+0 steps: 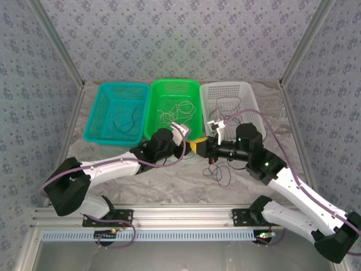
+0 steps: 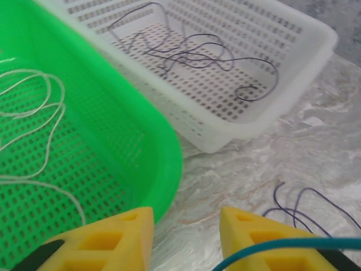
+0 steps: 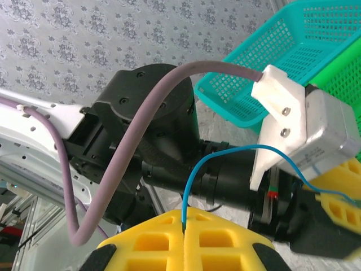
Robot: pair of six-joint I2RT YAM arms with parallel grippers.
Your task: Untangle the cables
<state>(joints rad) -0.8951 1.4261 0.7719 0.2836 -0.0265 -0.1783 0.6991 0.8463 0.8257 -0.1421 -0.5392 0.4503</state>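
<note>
Over the marbled tabletop (image 1: 169, 192), the right arm's jaws are pressed together on a thin blue cable (image 3: 185, 197). The left arm's jaws stand apart (a blue strand crosses one). Loose dark cables (image 2: 307, 189) lie on the tabletop near the green basket (image 2: 163, 147) and white basket (image 2: 197, 121).

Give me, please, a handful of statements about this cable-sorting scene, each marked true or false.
1. The right claw is shut on a blue cable. True.
2. The green basket holds dark cables. False: it holds whitish cables.
3. A dark cable lies on the table, outside the baskets. True.
4. The teal basket stands between the other two. False: the green basket is in the middle.
5. The left claw is shut tight. False: its fingers stand apart.
</note>
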